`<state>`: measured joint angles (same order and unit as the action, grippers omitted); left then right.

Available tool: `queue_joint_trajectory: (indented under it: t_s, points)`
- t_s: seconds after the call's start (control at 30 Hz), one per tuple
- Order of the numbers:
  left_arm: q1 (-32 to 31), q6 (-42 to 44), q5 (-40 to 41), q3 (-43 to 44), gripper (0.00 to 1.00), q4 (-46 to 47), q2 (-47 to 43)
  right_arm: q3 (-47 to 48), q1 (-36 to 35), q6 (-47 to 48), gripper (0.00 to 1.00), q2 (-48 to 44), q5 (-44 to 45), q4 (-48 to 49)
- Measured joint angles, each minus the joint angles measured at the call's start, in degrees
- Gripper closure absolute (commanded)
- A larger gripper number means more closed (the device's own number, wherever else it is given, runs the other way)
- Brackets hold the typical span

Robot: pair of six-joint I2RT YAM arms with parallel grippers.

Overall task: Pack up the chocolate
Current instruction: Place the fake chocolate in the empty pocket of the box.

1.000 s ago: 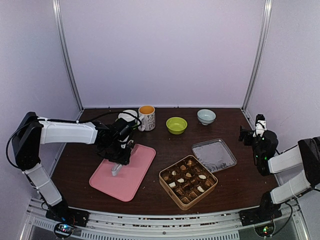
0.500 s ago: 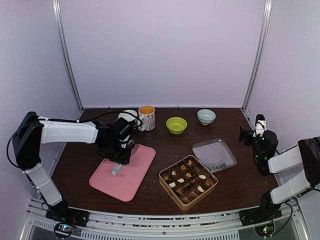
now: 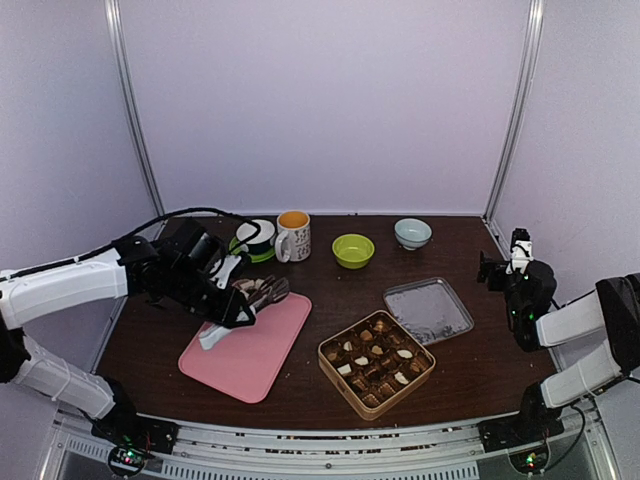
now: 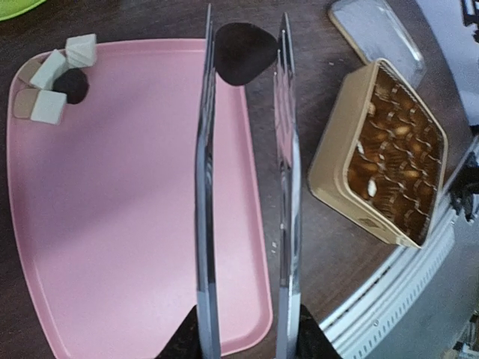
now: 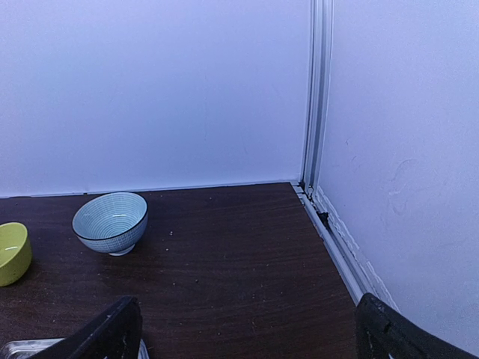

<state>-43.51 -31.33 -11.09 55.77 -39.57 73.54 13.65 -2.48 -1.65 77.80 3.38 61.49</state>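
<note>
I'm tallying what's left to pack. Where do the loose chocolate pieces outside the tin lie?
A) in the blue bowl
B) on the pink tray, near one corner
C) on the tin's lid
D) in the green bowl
B: the left wrist view shows the cream and tan chocolate pieces grouped near a corner of the pink tray, off to the side of the tongs.

Chocolate [image 3: 376, 362] in tin [image 3: 338, 382], right of tray [image 3: 255, 350]
</note>
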Motion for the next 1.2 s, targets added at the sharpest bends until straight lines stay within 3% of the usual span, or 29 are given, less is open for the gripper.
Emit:
queue_joint_trajectory:
  t_s: [0.17, 0.33, 0.73, 1.2]
  points:
    - [-3.6, 1.9, -5.6, -0.8, 0.76, 0.3, -5.0, 0.0, 0.0, 0.0, 0.00, 0.0, 0.0, 0.0]
    - [-10.8, 4.5, -7.3, -0.2, 0.75, 0.6, -4.4, 0.0, 0.0, 0.0, 0.00, 0.0, 0.0, 0.0]
    - [-20.8, 11.0, -11.0, 12.2, 0.76, 3.3, 13.4, 0.0, 0.0, 0.0, 0.00, 0.0, 0.0, 0.0]
    - [-23.8, 14.9, -17.3, 17.3, 0.75, 2.7, 24.9, 0.0, 0.0, 0.0, 0.00, 0.0, 0.0, 0.0]
